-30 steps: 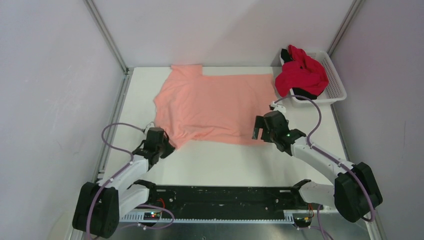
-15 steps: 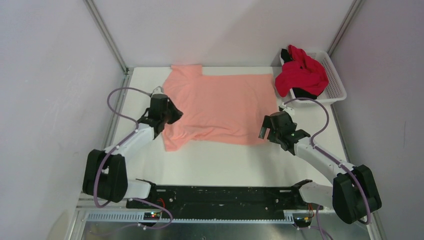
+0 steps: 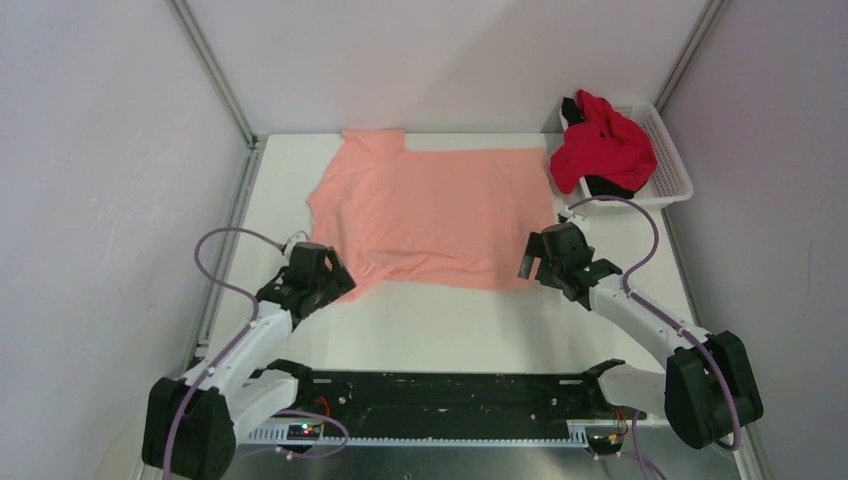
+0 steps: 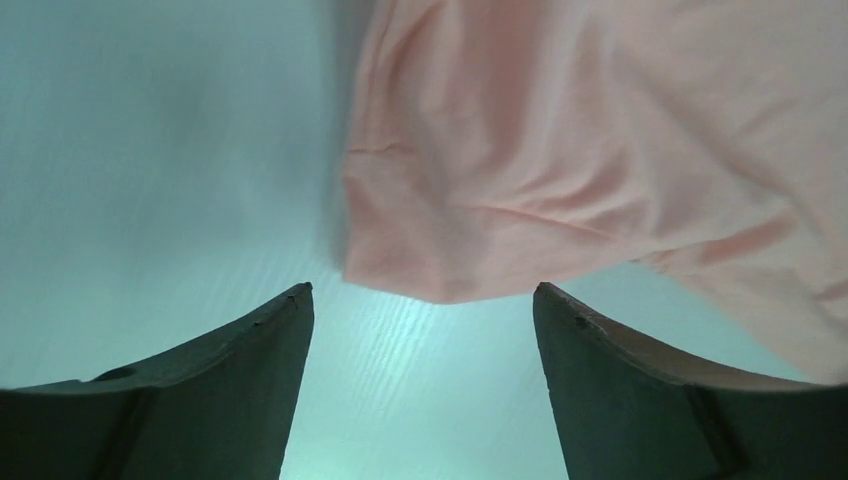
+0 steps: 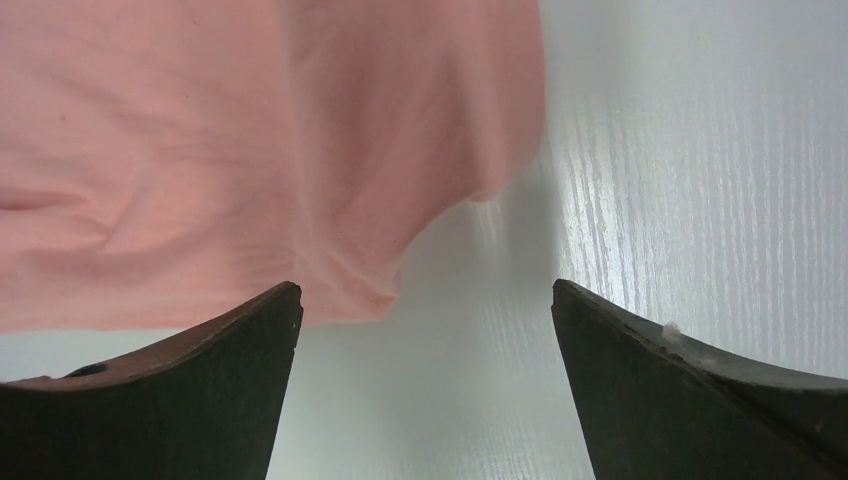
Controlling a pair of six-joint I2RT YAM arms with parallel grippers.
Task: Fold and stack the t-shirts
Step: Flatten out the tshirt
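— Across the middle of the top view, the salmon-pink shirt (image 3: 430,215) lies spread flat and unfolded on the table (image 3: 450,325). The red shirt (image 3: 603,148) and the black shirt (image 3: 608,186) are heaped in the basket (image 3: 676,160) at upper right. So the first fold looks only about to start.
— And the pincers?
— Both gape and hold nothing. The left gripper (image 3: 338,287) sits at the pink shirt's lower-left corner. Its wrist view shows that corner just beyond the fingertips, centred on the gap. The right gripper (image 3: 530,262) is at the lower-right corner, with cloth filling the left of its wrist view and bare table the right.
— Next move?
— Probably each should ease forward and down and close on its corner. Then both should lift together, so the near edge carries over evenly.
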